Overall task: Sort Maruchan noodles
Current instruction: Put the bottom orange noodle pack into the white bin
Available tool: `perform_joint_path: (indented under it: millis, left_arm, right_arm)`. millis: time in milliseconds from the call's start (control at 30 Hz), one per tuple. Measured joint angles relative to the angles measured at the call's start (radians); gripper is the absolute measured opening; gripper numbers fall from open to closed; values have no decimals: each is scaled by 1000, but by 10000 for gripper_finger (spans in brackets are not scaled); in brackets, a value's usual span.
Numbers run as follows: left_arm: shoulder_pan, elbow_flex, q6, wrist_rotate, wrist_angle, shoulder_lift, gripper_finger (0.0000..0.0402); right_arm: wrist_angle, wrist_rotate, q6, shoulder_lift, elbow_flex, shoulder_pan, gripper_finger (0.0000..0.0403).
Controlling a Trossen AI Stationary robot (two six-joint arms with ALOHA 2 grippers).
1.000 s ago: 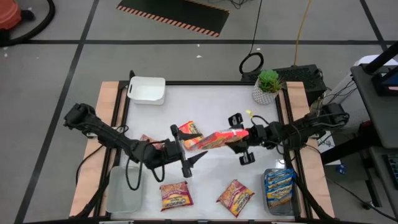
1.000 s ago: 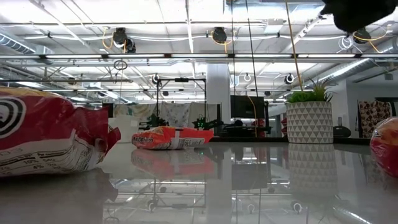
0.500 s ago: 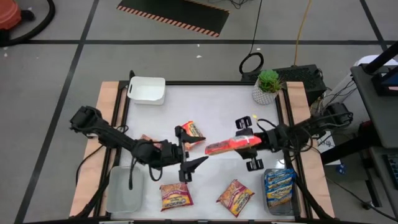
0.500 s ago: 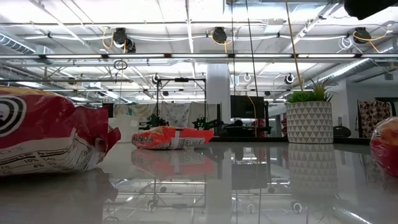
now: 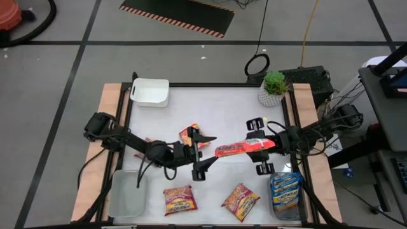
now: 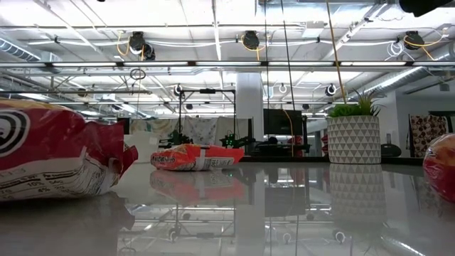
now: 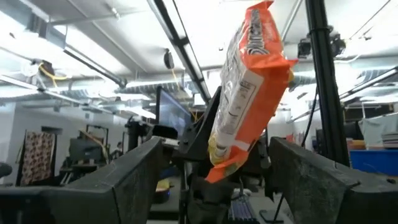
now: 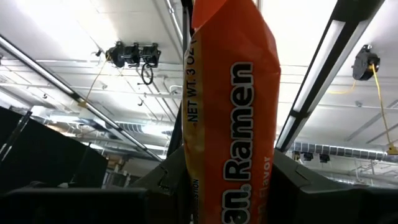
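An orange-red Maruchan noodle packet (image 5: 236,149) hangs above the table's middle, with my right gripper (image 5: 259,145) shut on its right end. My left gripper (image 5: 205,154) is open just left of it, fingers tipped upward. In the left wrist view the packet (image 7: 249,93) shows between and beyond those fingers, untouched. More packets lie flat on the table: one (image 5: 190,134) behind the left gripper and two (image 5: 180,199) (image 5: 240,201) near the front edge. Blue packets (image 5: 285,189) fill a clear bin at the front right. My right gripper pinches the packet's end nearest the table's right edge (image 5: 264,144) between its two fingers. The fingers come from the right, slanting upward, along the packet. The packet is lifted clear and stands on edge, its free end (image 8: 227,37) sticking out up and leftward.
A white bin (image 5: 151,92) stands at the far left and a clear bin (image 5: 127,194) at the front left. A potted plant (image 5: 273,88) stands in the far right corner. The low view shows a packet (image 6: 195,158) mid-table and a red one (image 6: 57,153) close by.
My right gripper has carried the packet a little toward the table's right edge and upward, rolling it from slanted to edge-on. My left gripper has moved right toward the packet's free end and tipped its fingers upward, staying open.
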Motion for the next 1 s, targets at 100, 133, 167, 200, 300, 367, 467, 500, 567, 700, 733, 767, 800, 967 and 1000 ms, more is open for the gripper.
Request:
perform_joint_path:
  millis: [100,133,167,200,300,367,467,500,567,700,733,767,800,967,1000]
  left_arm:
    - [12,0,-3,35,7,0,288]
    - [14,0,-2,45,7,0,282]
    - [17,1,0,57,7,0,277]
    - [17,1,2,69,7,0,271]
    - [17,1,14,77,7,0,257]
    - [17,1,22,77,4,0,254]
    - [17,1,30,75,2,0,253]
    - [17,1,33,70,1,0,253]
    - [14,1,41,56,-35,-9,253]
    - [5,2,3,-34,-238,-96,253]
    - [4,3,-6,-59,-284,-122,253]
    - [3,4,-12,-76,-327,-145,253]
    - [0,4,-13,-88,-369,-166,253]
    - [-8,28,-29,-91,-541,-244,253]
    - [-8,45,-41,-90,-582,-253,253]
  right_arm:
    - [-1,2,-7,0,0,-1,123]
    - [-1,3,-14,0,0,-1,123]
    - [-1,4,-23,0,0,-1,123]
    - [-1,9,-30,0,0,-1,123]
    - [-8,31,-48,0,0,-1,123]
    - [-8,34,-55,0,0,-2,123]
    - [-11,33,-57,0,0,-2,123]
    - [-11,33,-57,0,0,-2,123]
    - [-12,33,-57,0,0,-2,123]
    - [-20,33,-57,1,0,-2,123]
    - [-24,33,-60,1,0,-2,123]
    - [-29,33,-66,1,0,-1,123]
    - [-32,35,-72,1,0,-1,123]
    - [-57,103,-100,1,0,-2,123]
    - [-60,108,-105,1,0,-2,123]
